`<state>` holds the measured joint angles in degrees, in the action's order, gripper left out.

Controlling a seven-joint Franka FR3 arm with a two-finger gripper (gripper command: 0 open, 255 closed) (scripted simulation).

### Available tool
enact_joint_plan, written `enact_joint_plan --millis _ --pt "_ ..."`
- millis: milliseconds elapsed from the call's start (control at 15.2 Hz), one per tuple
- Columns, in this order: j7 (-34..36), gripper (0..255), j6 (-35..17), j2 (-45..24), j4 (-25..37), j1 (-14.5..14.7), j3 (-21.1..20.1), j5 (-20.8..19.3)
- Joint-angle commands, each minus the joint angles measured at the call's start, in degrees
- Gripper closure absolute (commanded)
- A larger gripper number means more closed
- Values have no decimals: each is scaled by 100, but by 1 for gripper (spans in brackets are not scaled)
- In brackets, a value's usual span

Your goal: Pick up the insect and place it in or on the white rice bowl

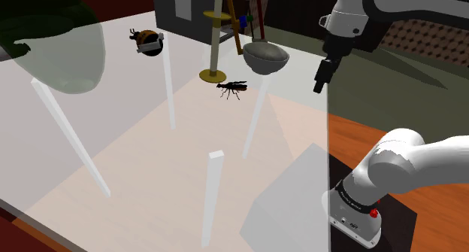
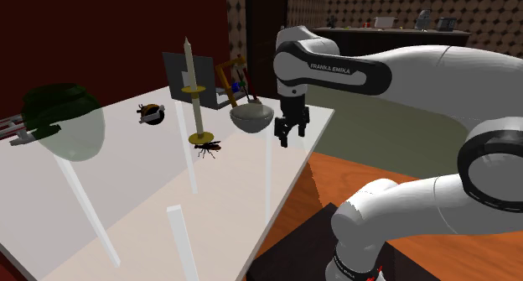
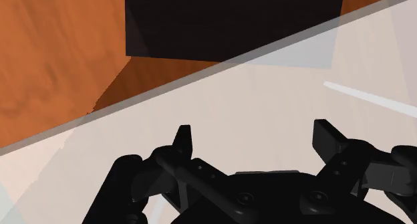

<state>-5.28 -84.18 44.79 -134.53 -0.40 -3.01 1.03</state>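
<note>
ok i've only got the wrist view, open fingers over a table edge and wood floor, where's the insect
Observer: The insect lies on the glass table, right beside the foot of the candlestick.
Operator: and the bowl
Observer: The bowl stands upright on the table just past the insect, toward the shoulder view's upper right. It looks grey here.
Operator: where am i relative to those
Observer: The gripper hangs in the air to the shoulder view's right of the bowl, near the table's edge, with nothing between its fingers.
</note>
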Motion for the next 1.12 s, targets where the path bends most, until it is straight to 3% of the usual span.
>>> enact_joint_plan --millis 0,528,1056 --pt "0 0 0 0 0 0 0 0" --pt "678 0 -324 -1524 1104 214 -796 249" --pt "1435 0 -346 -3223 2630 387 -1525 73"
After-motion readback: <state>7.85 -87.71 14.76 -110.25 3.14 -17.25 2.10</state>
